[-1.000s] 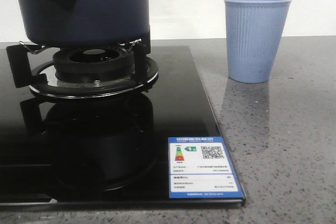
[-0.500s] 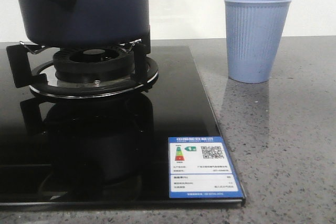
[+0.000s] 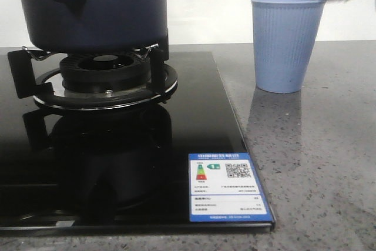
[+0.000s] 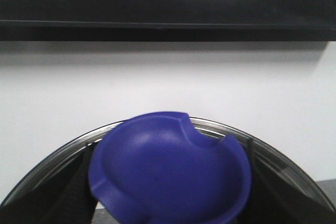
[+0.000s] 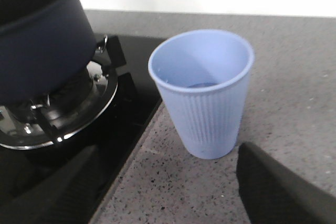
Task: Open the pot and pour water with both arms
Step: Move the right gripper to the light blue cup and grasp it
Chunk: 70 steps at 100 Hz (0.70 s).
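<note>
In the right wrist view the cup (image 5: 202, 93) stands on the worktop (image 5: 294, 77) at frame centre, just ahead of the right end effector (image 5: 173, 192), whose fingers gape empty, while the pot (image 3: 91, 7) sits on the burner (image 3: 106, 77) upper left, and the left end effector's (image 4: 168, 203) grip cannot be told.

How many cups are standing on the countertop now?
1. The light blue ribbed cup stands upright on the grey speckled countertop, to the right of the black glass cooktop. I see no other cup in any view.
</note>
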Tool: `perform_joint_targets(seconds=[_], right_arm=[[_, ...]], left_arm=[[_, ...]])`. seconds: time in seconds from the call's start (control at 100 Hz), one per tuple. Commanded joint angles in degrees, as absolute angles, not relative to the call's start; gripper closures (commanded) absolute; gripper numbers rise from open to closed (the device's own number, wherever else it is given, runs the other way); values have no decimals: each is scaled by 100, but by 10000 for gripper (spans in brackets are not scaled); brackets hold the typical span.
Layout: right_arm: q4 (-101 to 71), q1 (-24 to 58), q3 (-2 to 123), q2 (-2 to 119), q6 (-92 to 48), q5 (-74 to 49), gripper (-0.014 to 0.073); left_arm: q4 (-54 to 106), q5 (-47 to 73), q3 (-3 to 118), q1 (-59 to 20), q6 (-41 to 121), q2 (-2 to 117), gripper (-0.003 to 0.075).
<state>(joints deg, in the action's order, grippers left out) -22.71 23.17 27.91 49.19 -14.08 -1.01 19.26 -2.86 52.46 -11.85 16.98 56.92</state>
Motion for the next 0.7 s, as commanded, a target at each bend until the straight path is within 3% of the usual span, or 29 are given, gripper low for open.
perform_joint_targets(seconds=[0.0,0.69], right_arm=[[-2312,2425,2772,5265,-1498,982,100],[-2312,2815,2726,7843,-1312,4276,99]], left_arm=[[1913,-725,5480,-1040,1693,5461,318],[1913,-668,5480,-944,1693,5347,318]])
